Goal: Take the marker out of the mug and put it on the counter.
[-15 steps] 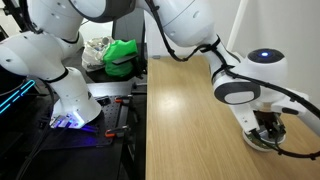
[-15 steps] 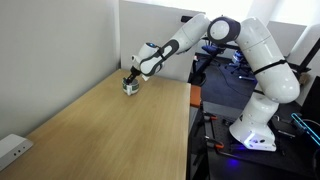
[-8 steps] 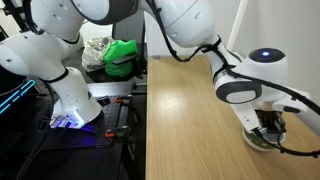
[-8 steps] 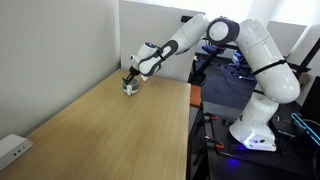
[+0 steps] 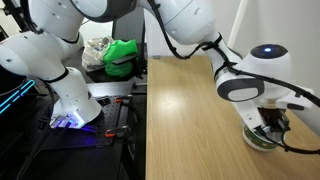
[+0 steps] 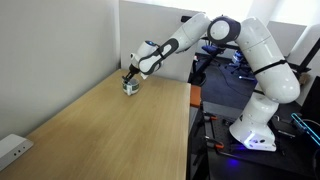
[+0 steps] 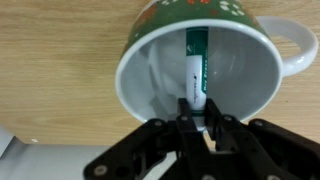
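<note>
In the wrist view the white mug (image 7: 150, 75), with a green and red band outside, fills the frame. The marker (image 7: 194, 65), white with a green end, leans inside it. My gripper (image 7: 194, 112) is shut on the marker's near end, one black finger on each side. In an exterior view the gripper (image 5: 267, 128) reaches down into the mug (image 5: 256, 140) near the front right of the light wood counter (image 5: 190, 120). Seen from the far side in an exterior view, the gripper (image 6: 129, 80) stands over the mug (image 6: 130, 87) at the counter's (image 6: 110, 130) back edge; the marker is hidden in both exterior views.
A dark bench beside the counter carries the robot's white base (image 5: 70, 100), and a green cloth lies on a black chair behind it. A white wall (image 6: 60, 40) borders the counter close to the mug. A small white box (image 6: 12, 148) lies at one counter corner.
The jaws have come together on the marker inside the mug. The arm has shifted only slightly and the mug has stayed where it was.
</note>
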You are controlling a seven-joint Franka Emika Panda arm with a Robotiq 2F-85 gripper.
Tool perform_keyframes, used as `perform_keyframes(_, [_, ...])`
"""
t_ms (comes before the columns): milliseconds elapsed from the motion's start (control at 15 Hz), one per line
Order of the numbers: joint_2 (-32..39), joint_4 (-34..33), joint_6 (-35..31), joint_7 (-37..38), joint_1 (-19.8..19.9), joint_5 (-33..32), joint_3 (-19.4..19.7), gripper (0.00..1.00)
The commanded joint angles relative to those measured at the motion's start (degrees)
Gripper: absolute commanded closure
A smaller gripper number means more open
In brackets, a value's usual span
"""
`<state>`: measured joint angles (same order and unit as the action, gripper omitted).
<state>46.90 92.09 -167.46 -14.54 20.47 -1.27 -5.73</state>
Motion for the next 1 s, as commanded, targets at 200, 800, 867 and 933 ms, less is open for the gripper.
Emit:
perform_keyframes(200, [-6.18,4.98,-0.43,-0.46,-0.72,0.21,1.09,0.95])
perform_keyframes(800, [-16.82,15.94,-7.28,1.57,-3.87,-0.76,5.05,0.95])
perform_keyframes(867, [-17.97,17.23,-8.38,1.71,-4.43,-1.02,5.65,0.95])
perform_keyframes(933, [-19.27,18.60,-9.51,2.07,-5.22,-1.30,6.43,0.95])
